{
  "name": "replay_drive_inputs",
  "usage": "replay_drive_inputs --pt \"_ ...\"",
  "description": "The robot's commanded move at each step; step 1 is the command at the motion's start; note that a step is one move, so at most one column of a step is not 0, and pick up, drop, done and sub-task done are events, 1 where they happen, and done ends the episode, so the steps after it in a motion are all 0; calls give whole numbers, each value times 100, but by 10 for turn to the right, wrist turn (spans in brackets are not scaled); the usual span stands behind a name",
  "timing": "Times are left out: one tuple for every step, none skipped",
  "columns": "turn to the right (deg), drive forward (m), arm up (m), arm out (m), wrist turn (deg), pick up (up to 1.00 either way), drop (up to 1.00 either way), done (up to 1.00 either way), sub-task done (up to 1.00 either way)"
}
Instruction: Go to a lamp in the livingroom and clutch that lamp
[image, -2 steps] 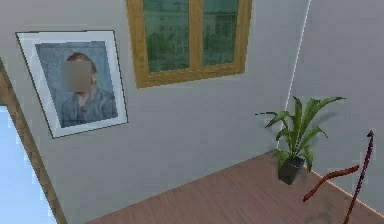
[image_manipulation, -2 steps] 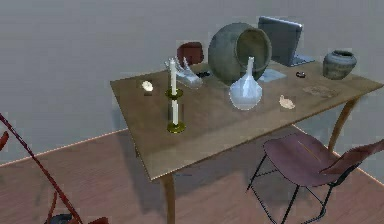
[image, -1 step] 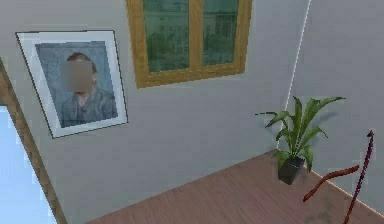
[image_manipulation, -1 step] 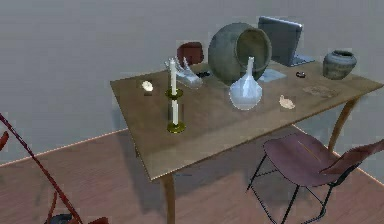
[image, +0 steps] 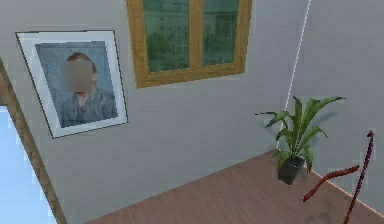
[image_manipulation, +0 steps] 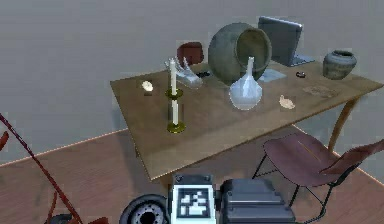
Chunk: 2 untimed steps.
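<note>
No shape here reads clearly as a lamp. On the wooden table (image_manipulation: 215, 125) a white candle in a brass holder (image_manipulation: 175, 105) stands near the front edge. A clear glass flask (image_manipulation: 245, 90) stands mid-table. My gripper's dark body (image_manipulation: 148, 212) sits low at the arm side view's bottom edge, right of a white marked square (image_manipulation: 195, 203). Its far end is hard to make out, so I cannot tell whether it holds anything.
A big grey pot (image_manipulation: 238, 50) lies on its side beside a laptop (image_manipulation: 280, 40) and a small pot (image_manipulation: 340, 65). A dark red chair (image_manipulation: 320, 160) stands by the table. A thin red curved frame (image: 340, 185) and a houseplant (image: 295, 135) stand below the window (image: 190, 35); a portrait (image: 78, 85) hangs on the wall.
</note>
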Motion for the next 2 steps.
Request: replay_drive_inputs --pt "0 0 0 48 0 0 0 0 0" --pt "0 0 0 0 450 0 0 0 0"
